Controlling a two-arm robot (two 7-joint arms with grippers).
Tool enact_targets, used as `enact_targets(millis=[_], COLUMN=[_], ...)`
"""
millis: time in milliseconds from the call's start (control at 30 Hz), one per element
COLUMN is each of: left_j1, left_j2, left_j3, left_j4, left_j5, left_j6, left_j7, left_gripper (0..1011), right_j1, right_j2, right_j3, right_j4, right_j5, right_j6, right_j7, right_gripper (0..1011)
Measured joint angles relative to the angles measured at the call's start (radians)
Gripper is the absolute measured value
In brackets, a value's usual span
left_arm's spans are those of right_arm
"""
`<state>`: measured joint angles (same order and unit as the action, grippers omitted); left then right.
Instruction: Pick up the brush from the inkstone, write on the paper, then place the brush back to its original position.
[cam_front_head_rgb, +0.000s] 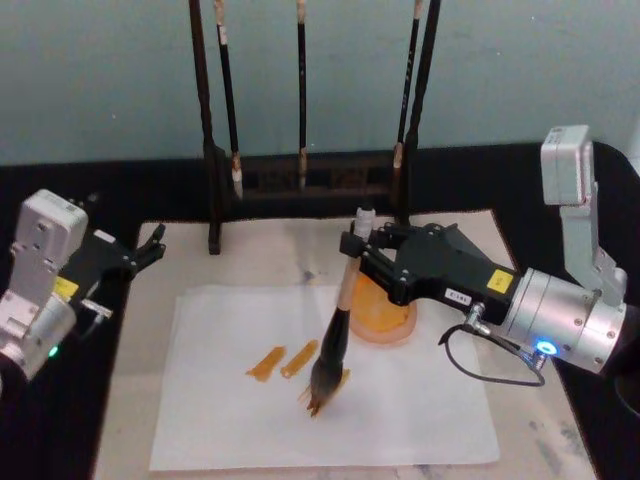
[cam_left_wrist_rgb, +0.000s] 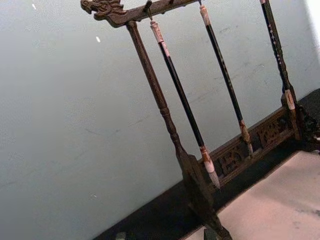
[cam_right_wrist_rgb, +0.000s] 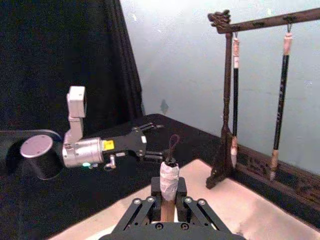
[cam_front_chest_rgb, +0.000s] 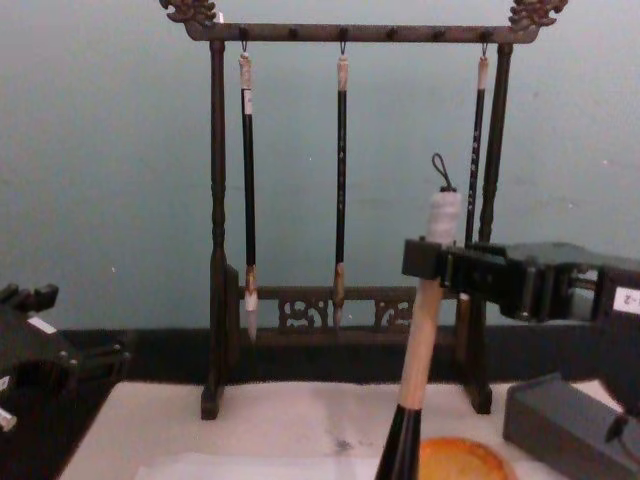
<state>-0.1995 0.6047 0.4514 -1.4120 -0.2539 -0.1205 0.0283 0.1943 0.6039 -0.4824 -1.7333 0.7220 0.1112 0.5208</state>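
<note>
Head view, right gripper: reaches in from the right, clamped tight on the upper part of the handle of the brush.
Head view, brush: tilted a bit, whitish top leaning far and right, bristles down on the paper near its middle, looks like they're touching it.
Head view, orange strokes: two short ones on the sheet, just left of the bristles.
Head view, inkstone: sits at the paper's far right edge, just right of the brush, under the right gripper's body.
Head view, mat: pinkish-beige, lies under the paper on the black table.
Head view, left gripper: parked off to the left over the table by the mat's far left corner, fingers apart, nothing in them.
Head view, rack: dark wood, at the far edge of the mat.
Left wrist view: the rack from close up with the slim brushes hanging off it, plus a corner of the mat.
Right wrist view: the brush's whitish end pokes up between the right gripper's fingers; left gripper farther off, jaws spread, holding nothing.
Chest view: brush handle upright-ish in front of the rack, right gripper pinching it below the whitish end, inkstone low down just right of the black section.
</note>
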Motion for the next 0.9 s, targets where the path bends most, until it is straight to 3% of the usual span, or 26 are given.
enact_targets(millis=[633, 900], left_j1=[0.0, 0.0], left_j2=[0.0, 0.0], left_j3=[0.0, 0.0], left_j4=[0.0, 0.0], left_j5=[0.0, 0.0], left_j6=[0.0, 0.0], left_j7=[0.0, 0.0], left_gripper=[1010, 1010], right_j1=[0.008, -0.004], right_j2=[-0.012, -0.014], right_j3=[0.021, 0.047], right_j4=[0.042, 0.029], right_j5=[-0.029, 0.013], right_j6=[-0.019, -0.015], right_j7=[-0.03, -0.024], right_gripper=[171, 171])
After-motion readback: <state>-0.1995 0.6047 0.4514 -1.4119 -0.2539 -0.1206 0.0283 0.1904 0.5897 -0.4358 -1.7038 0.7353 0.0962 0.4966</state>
